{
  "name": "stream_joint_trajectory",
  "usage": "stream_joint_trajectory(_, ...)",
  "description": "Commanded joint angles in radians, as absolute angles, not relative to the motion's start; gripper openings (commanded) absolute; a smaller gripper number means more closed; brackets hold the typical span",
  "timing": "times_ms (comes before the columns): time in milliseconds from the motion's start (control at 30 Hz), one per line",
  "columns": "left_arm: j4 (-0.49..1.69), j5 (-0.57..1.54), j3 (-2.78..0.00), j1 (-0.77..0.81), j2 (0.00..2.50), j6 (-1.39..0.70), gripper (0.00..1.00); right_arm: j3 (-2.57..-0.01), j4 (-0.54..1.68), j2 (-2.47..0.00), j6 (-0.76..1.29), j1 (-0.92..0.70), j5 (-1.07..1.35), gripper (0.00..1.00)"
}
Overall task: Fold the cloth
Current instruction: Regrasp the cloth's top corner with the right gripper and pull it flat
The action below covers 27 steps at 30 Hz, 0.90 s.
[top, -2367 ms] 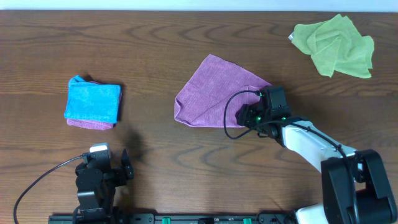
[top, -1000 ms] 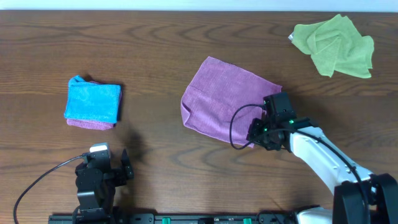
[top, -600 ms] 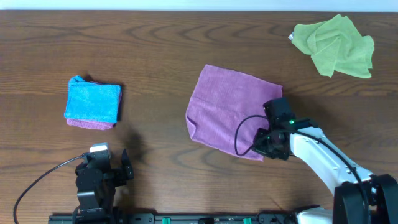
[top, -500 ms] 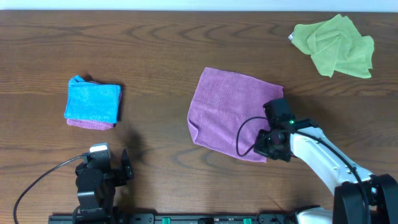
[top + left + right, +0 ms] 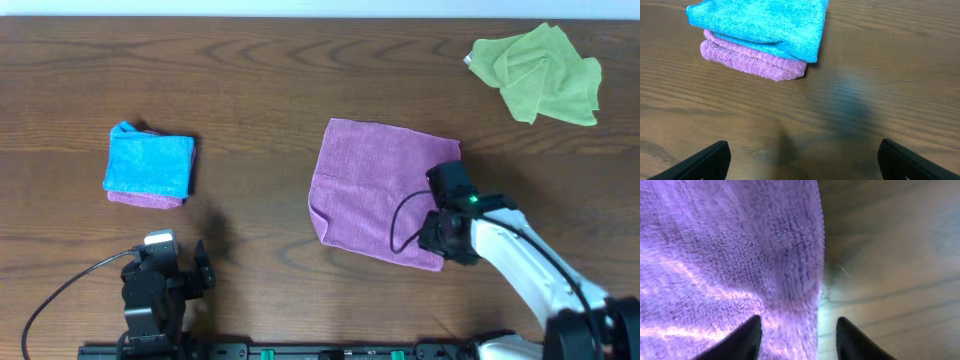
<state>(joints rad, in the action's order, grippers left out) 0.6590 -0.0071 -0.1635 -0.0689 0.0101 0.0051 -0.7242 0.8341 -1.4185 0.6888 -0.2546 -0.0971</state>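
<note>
The purple cloth (image 5: pixel 372 185) lies spread nearly flat on the wooden table, right of the middle. My right gripper (image 5: pixel 441 243) is low over its near right corner. In the right wrist view the cloth (image 5: pixel 730 255) fills the left side, and its right edge runs between my fingertips. The right gripper (image 5: pixel 799 341) has its jaws apart, with the cloth lying flat under them. My left gripper (image 5: pixel 168 268) rests at the front left, far from the cloth. In the left wrist view it (image 5: pixel 805 165) is open and empty.
A folded blue cloth (image 5: pixel 150 163) lies on a folded pink one (image 5: pixel 751 66) at the left, just ahead of the left gripper. A crumpled green cloth (image 5: pixel 540 70) lies at the far right corner.
The right gripper has moved toward the near right, drawing the purple cloth's corner with it. The cloth has gone from a bunched triangle to a flat rectangle. The left arm has not moved.
</note>
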Motion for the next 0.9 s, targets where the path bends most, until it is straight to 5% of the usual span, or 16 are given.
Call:
stream_joint_trajectory(0, 0.674, -0.007, -0.157, -0.065, 0.004, 0.022, 0.95, -0.72, 0.87, -1.344, 0.73, -0.255, -0.172, 0.61)
stream_joint_trajectory(167, 0.674, -0.007, -0.157, -0.065, 0.004, 0.022, 0.95, -0.72, 0.935, -1.224, 0.736, -0.255, -0.191, 0.75)
stream_joint_trajectory(400, 0.674, -0.007, -0.157, -0.065, 0.004, 0.022, 0.95, -0.72, 0.693, -1.14, 0.565, -0.255, 0.026, 0.68)
stream_joint_trajectory(500, 0.674, -0.007, -0.157, -0.065, 0.004, 0.022, 0.95, -0.72, 0.552, -1.168, 0.559, -0.255, 0.099, 0.54)
stream_joint_trajectory(733, 0.674, -0.007, -0.157, -0.065, 0.004, 0.022, 0.95, -0.745, 0.274, -1.337, 0.56, -0.256, 0.182, 0.05)
stream_joint_trajectory(867, 0.674, -0.007, -0.157, -0.065, 0.004, 0.022, 0.95, -0.817, 0.215, -1.476, 0.559, -0.256, 0.2, 0.01)
